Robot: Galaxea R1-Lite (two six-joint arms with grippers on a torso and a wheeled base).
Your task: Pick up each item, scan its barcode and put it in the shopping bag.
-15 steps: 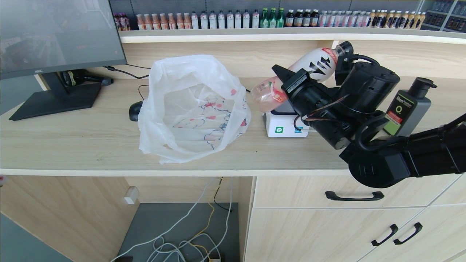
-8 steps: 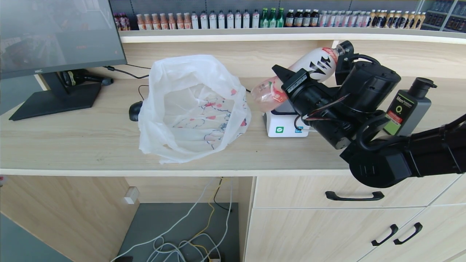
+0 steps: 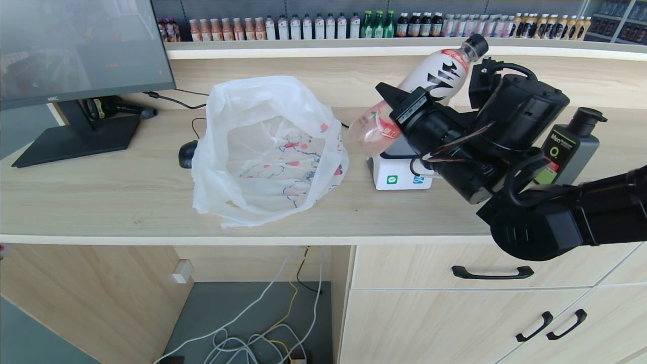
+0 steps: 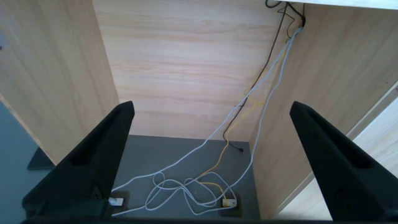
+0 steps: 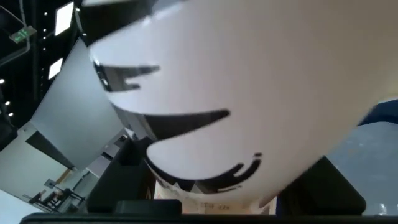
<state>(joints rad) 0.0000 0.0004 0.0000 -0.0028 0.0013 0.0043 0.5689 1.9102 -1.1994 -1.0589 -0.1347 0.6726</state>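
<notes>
— What moved in the last second?
— Only the right arm. It rose a touch, and the bottle (image 3: 429, 83) tipped steeper, so its cap now sits higher against the far ledge.
— What holds it?
— The right gripper (image 3: 402, 103) is clamped across its lower half. It hangs tilted, pink base down and left, over the scanner (image 3: 399, 177), just right of the bag (image 3: 268, 146).
— Any label?
— A white wrap with jagged black strokes, a red band near the neck and a fruit picture near the base. The right wrist view has the same wrap (image 5: 236, 93) close up, and no lettering there can be made out.
— And the scanner?
— A white box on the counter (image 3: 101, 192), with a green and a blue square on its near face.
— The bag?
— Thin white plastic with its mouth open and a red and blue print inside. A mouse (image 3: 187, 154) lies at its left edge.
— Anything else?
— A grey pump bottle (image 3: 568, 146) with a black-and-green label stands at the right. A monitor (image 3: 76, 45) stands far left.
— The left gripper (image 4: 211, 109)?
— Spread wide, low under the counter, above loose cables (image 4: 186, 186).
</notes>
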